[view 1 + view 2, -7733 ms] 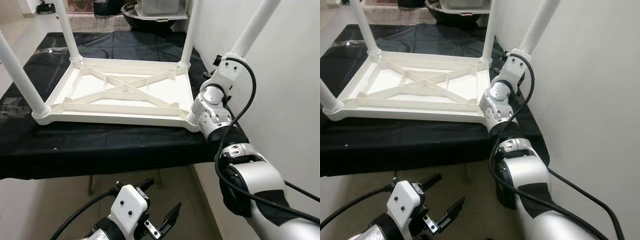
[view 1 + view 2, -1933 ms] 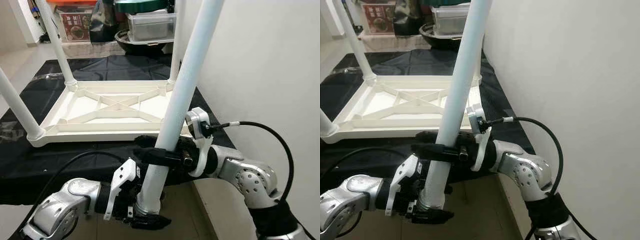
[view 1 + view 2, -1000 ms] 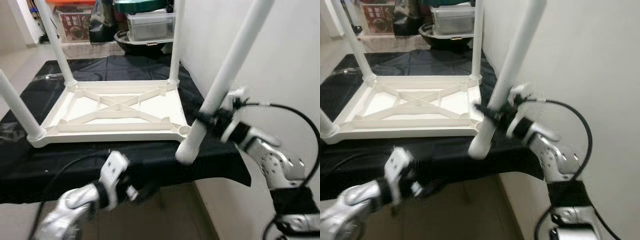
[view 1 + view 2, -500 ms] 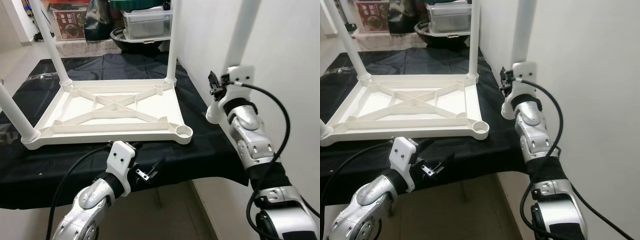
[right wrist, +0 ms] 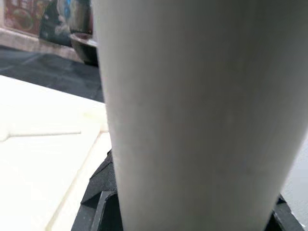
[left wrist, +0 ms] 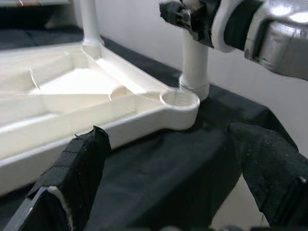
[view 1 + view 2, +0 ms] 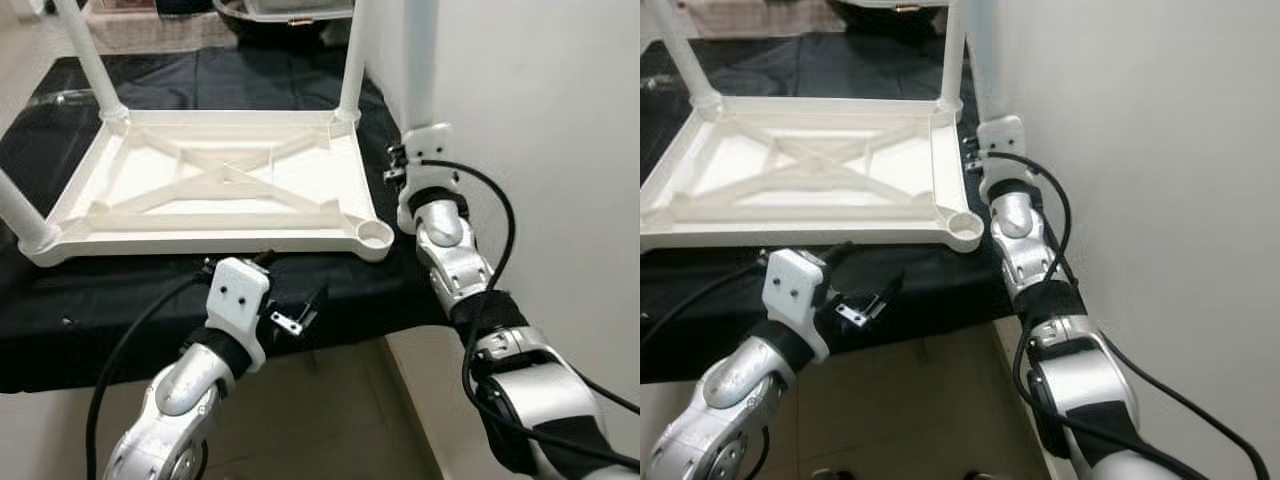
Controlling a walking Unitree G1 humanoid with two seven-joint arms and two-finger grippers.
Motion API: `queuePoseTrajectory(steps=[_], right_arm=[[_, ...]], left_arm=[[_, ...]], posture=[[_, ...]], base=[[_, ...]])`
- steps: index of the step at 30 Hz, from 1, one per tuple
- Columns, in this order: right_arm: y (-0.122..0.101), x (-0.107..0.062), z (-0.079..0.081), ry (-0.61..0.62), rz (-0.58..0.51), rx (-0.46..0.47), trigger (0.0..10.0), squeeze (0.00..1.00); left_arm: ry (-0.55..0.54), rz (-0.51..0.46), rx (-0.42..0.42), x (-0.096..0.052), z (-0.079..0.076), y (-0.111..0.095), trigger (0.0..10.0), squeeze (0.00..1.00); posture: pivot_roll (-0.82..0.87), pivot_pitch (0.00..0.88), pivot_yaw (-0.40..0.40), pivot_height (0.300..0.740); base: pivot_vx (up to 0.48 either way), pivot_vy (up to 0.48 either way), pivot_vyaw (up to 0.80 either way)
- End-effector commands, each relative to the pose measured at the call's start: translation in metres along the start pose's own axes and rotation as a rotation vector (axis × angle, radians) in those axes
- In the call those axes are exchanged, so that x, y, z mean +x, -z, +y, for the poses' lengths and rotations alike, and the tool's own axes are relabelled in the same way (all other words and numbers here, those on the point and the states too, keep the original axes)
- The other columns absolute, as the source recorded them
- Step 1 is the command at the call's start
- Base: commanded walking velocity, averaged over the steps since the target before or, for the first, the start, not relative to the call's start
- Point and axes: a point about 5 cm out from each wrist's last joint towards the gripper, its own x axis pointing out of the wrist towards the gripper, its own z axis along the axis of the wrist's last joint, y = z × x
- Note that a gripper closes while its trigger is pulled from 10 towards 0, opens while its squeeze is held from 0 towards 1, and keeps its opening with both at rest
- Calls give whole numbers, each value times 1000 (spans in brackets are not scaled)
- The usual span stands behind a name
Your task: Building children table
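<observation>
Inverted white children's table top [image 7: 215, 185] lying on a worktop [image 7: 60, 310] draped in black cloth, ribbed underside facing up with a diagonal cross brace. Three white legs stand in its corners: far left [image 7: 85, 55], far right [image 7: 352, 60] and near left [image 7: 18, 212]. The near right corner socket [image 7: 374, 235] is an open round ring, with no leg in it.

Right gripper [image 7: 412, 180] — its jaws are pinched on the fourth leg [image 7: 420, 65], which is held upright just beside the empty socket, between the table top and the white wall [image 7: 540, 150]. In the left wrist view the leg's ribbed lower end [image 6: 194, 72] stands right behind the socket ring; whether it touches the ring or the cloth cannot be told. In the right wrist view the leg's shaft [image 5: 183, 110] passes very close in front of the camera.

Left gripper [image 7: 295, 318] — hangs above the worktop, just in front of the table top's near right corner, its jaws spread and holding nothing; both black fingers [image 6: 82, 168] frame the socket corner in the left wrist view.
</observation>
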Motion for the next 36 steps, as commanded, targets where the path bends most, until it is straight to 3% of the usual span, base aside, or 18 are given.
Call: queuePoseTrajectory(steps=[1,2,4,6,7,8,11,13,16,18,20,31,32,33,34,35,36], right_arm=[[1,1,4,-3,18,92,10000,0],[0,2,9,-21,41,182,10000,0],[0,2,9,-21,41,182,10000,0],[-3,4,19,-47,67,319,10000,0],[-3,4,19,-47,67,319,10000,0],[-9,5,29,-77,78,412,10000,0],[-12,5,35,-97,84,468,10000,0],[-23,4,50,-163,117,611,10000,0],[-23,4,50,-163,117,611,10000,0],[-30,0,51,-168,139,720,10000,0],[-31,-3,49,-164,154,761,10000,0],[-26,-28,44,-232,187,779,10000,0],[-27,-29,38,-234,154,720,10000,0],[-27,-29,38,-234,154,720,10000,0],[-29,-28,30,-227,98,641,10000,0],[-29,-28,30,-227,98,641,10000,0],[-35,-26,17,-206,33,563,10000,0]], left_arm=[[-6,20,-8,-2,-2,4,10000,0],[-10,25,-7,-2,-1,6,10000,0],[-10,25,-7,-2,-1,6,10000,0],[-22,35,-6,-2,0,8,10000,0],[-22,35,-6,-2,0,8,10000,0],[-34,40,-6,-2,2,9,10000,0],[-43,44,-7,-2,4,10,10000,0],[-72,49,13,1,13,11,10000,0],[-72,49,13,1,13,11,10000,0],[-99,43,41,4,24,10,10000,0],[-106,38,54,6,28,9,10000,0],[-120,31,84,11,37,9,10000,0],[-121,32,83,12,35,10,10000,0],[-121,32,83,12,35,10,10000,0],[-120,30,77,12,33,11,10000,0],[-120,30,77,12,33,11,10000,0],[-117,26,73,13,31,11,10000,0]], posture=[[79,288,-63,740],[75,284,-65,740],[75,284,-65,740],[71,278,-67,740],[71,278,-67,740],[67,275,-67,740],[66,274,-67,740],[58,266,-69,740],[58,266,-69,740],[45,255,-67,740],[44,251,-68,740],[34,221,-64,740],[36,208,-59,740],[36,208,-59,740],[41,194,-63,740],[41,194,-63,740],[46,182,-62,740]], base=[[0,0,0],[0,0,0],[0,0,0],[0,0,0],[0,0,0],[0,0,0],[0,0,0],[0,0,0],[0,0,0],[0,0,0],[0,0,0],[0,0,0],[0,0,0],[0,0,0],[0,0,0],[0,0,0],[0,0,0]])
